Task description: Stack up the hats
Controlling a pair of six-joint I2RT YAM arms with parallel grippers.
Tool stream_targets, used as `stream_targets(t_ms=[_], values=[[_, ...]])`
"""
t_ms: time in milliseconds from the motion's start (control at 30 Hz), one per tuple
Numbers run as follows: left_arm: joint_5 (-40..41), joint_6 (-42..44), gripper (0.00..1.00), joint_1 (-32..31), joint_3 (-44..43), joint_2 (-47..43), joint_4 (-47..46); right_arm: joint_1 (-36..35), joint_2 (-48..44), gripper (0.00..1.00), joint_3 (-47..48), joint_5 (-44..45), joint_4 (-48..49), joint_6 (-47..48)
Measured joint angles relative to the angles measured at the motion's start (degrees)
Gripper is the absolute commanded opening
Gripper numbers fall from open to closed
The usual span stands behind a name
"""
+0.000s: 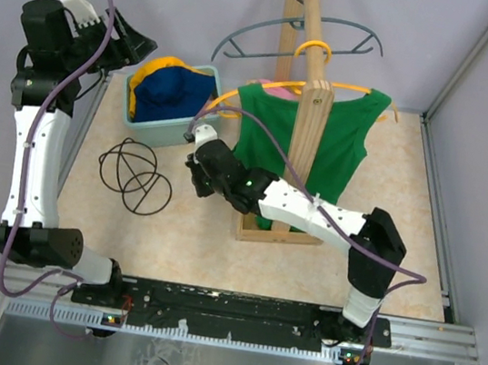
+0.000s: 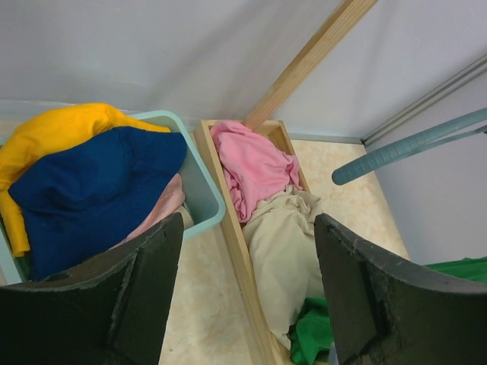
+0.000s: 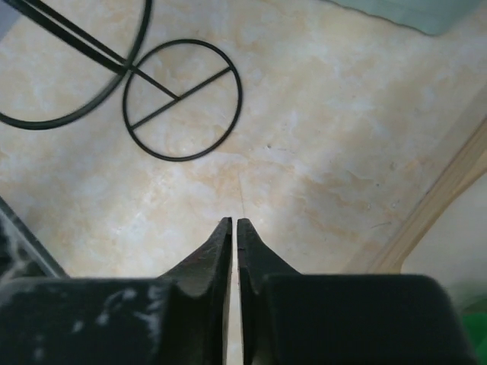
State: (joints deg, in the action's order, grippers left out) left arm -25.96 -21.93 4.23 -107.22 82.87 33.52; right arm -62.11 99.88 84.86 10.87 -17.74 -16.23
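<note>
We see the desk, a pale marbled slab, smooth and matte. Grey walls close it in on three sides, and bare room runs from its centre out to 6 and 4 o'clock.

Just past centre toward 1 o'clock rises the wooden stand, a square-edged post on a shallow, tray-like base. A green shirt hangs flat from a hanger on it.

At 11 o'clock sits the bin, teal plastic with rounded corners, just beside the long edge of the base.

The navy hat lies uppermost in the bin, a soft, slumped mound of thick cloth. The yellow-orange hat lies under and behind it, spilling over the far rim. A pale pink layer shows beneath the navy, on the side toward the stand.

The beige hat lies crumpled and creased in the base tray. It touches a brighter pink cloth bunched toward the post, and we cannot tell whether that cloth has a brim.

At 9 o'clock thin black wire hoops form a standing rack, one on the desk and one raised above it, each crossed by a straight bar.

The left end effector hangs above the bin and tray with its fingers spread wide and nothing between them. The right end effector is low over bare desk between the hoops and the base. Its jaws are drawn to a thin slit and grip nothing.
</note>
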Motion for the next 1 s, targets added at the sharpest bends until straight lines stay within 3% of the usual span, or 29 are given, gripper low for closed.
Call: stream_targets(t_ms=[233, 567, 1000], values=[[0.22, -0.74, 0.73, -0.04, -1.57, 0.02, -0.04, 6.78, 8.22, 0.0, 0.15, -1.53, 0.13, -1.95], [0.24, -0.7, 0.74, -0.26, -1.46, -0.46, -0.02, 14.43, 19.93, 0.0, 9.16, -1.62, -3.23, -2.95], [-0.24, -0.04, 0.74, -0.35, 0.13, -0.76, -0.07, 15.08, 27.06, 0.0, 25.29, 5.88, -11.5, -4.87]])
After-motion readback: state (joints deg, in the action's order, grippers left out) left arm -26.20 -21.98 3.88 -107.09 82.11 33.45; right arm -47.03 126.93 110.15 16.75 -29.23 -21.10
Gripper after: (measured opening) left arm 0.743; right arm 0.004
